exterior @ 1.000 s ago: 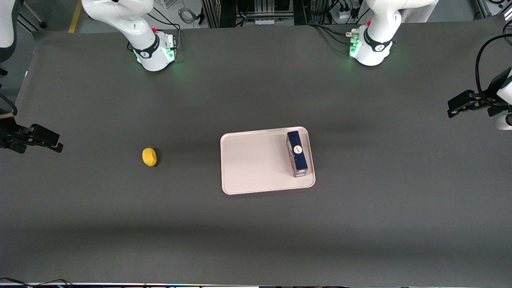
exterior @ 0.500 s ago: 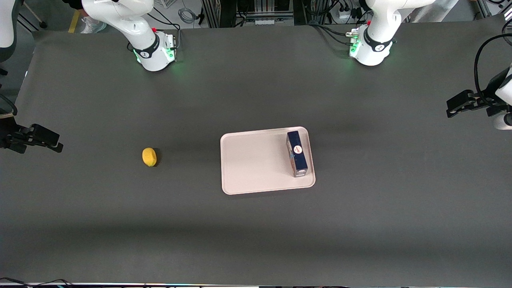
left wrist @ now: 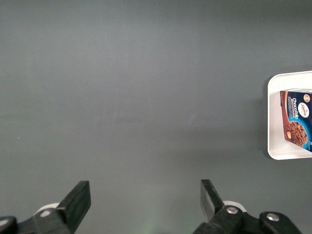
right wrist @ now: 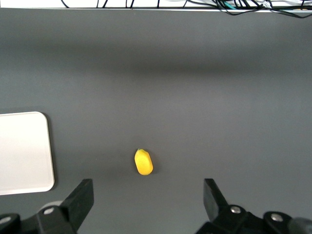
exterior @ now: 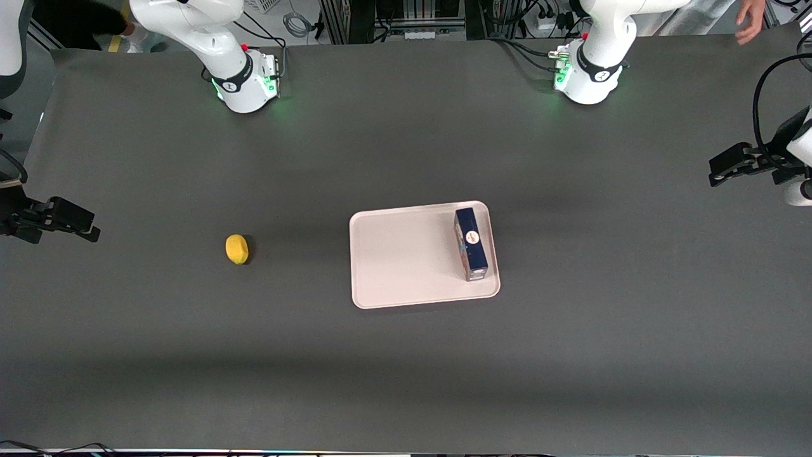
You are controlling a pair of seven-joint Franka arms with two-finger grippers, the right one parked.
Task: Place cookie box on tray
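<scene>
Dark grey desk (exterior: 190, 355), pale-pink tray (exterior: 406, 260) at its middle, cookie box (exterior: 471, 244) lying on the tray's working-arm end, tool (left wrist: 146, 202) spread wide, empty, parked well apart above bare desk, yellow lump (exterior: 236, 249) toward the parked arm's end.

A dark grey mat (exterior: 406, 381) is covering the whole table, and soft bands of shadow are lying across it. Above the table's edge farthest from the front camera, black cables (exterior: 298, 22) and metal frames (exterior: 387, 16) are standing — partly in darkness. A yellow floor line (exterior: 118, 28) is showing near one corner.

The gripper (left wrist: 145, 200) is hovering above bare mat.
</scene>
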